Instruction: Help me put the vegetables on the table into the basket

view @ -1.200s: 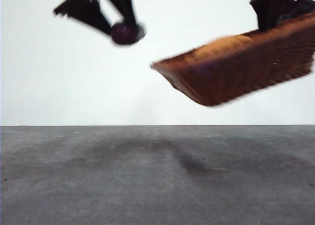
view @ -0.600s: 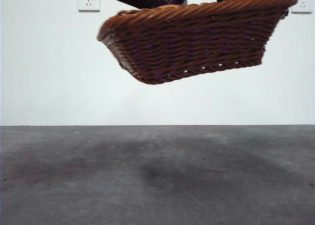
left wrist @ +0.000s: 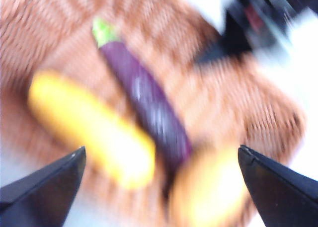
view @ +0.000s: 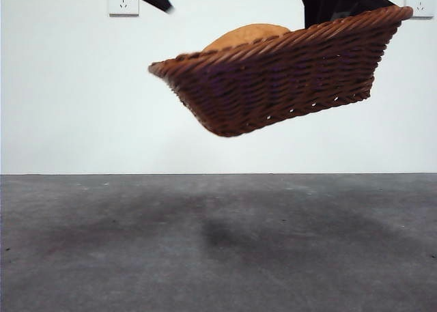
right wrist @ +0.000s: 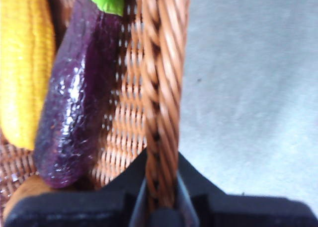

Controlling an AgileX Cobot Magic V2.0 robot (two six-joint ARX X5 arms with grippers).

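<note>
Basket [view: 287, 87] hangs tilted well above the table [view: 218, 257], right gripper [right wrist: 161, 197] clamped on its rim. Corn [right wrist: 25, 63], eggplant [right wrist: 74, 98] and potato [view: 246, 33] all lie inside. Left gripper [left wrist: 159, 187] hovers over them, jaws wide, empty. You're basically done loading; level the basket before lowering so the potato doesn't roll over the low edge, and keep the rim grip tight until it's seated. Versus half a second ago: basket tips more, potato shows above the rim, and the left arm has pulled up and away.
</note>
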